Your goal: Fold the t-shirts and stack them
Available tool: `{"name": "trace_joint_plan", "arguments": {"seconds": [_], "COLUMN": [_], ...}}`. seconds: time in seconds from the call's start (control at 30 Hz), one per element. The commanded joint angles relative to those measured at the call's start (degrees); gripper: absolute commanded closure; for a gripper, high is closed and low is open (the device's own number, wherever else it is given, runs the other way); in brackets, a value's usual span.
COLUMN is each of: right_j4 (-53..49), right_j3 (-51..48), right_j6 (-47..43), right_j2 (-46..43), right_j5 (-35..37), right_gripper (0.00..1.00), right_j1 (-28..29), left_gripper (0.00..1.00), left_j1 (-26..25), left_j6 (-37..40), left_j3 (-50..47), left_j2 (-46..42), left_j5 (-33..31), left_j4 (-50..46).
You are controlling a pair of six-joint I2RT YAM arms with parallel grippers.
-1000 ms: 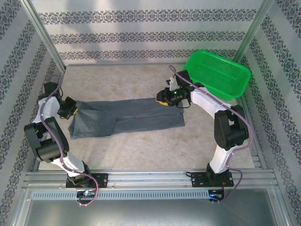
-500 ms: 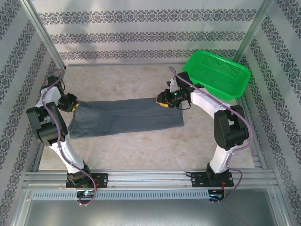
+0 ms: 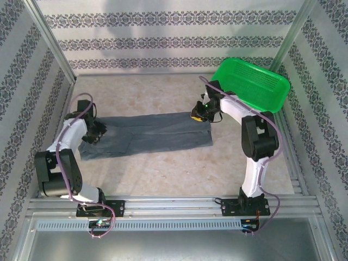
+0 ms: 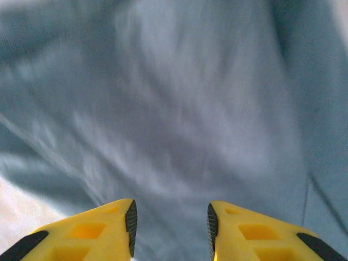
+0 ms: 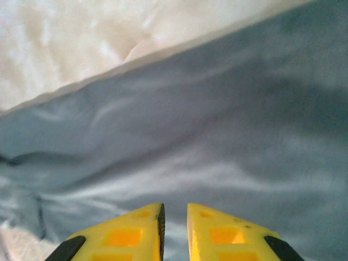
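One dark slate-grey t-shirt lies on the table as a long strip folded lengthwise, running left to right. My left gripper hovers over its left end. In the left wrist view that gripper is open, with blurred grey cloth under it and nothing between the yellow fingers. My right gripper is at the strip's far right corner. In the right wrist view its jaws stand a narrow gap apart just above the cloth, near the shirt's far edge, with no cloth pinched between them.
An empty bright green mesh basket sits tilted at the back right, just behind the right arm. Beige tabletop lies in front of the shirt and beyond its far edge. Patterned walls and metal posts close in the sides.
The left arm swung in from the left wall over the shirt's left end and its jaws opened. The right gripper shifted slightly right at the corner and its jaws narrowed.
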Motion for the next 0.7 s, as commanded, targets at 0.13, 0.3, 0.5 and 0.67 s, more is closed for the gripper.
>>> {"name": "trace_joint_plan", "arguments": {"seconds": [0.13,0.3,0.5,0.67], "right_j4": [-14.42,-18.21,-21.66,-21.05], "right_j3": [10.4,9.54,3.45,-7.12], "right_j6": [-5.0,-5.96,-4.91,-2.87], "right_j2": [8.82,9.66,6.91,0.46], "right_j5": [10.48,14.02,18.82,20.52], "right_gripper": [0.8,0.79,0.79,0.78], "right_j1": [0.8,2.09,2.83,4.09], "left_gripper": [0.61,0.61,0.61,0.61], "left_j1": [-5.68,-5.16,-3.58,-3.79], "left_j6": [-18.96,-19.0,-12.13,-7.01], "left_j3": [-10.25,-11.78,-0.99,14.67], "left_j2": [-0.57,3.45,15.0,28.23], "left_j5": [7.1,4.24,2.55,6.43], "left_j4": [8.19,11.92,13.52,16.43]}}
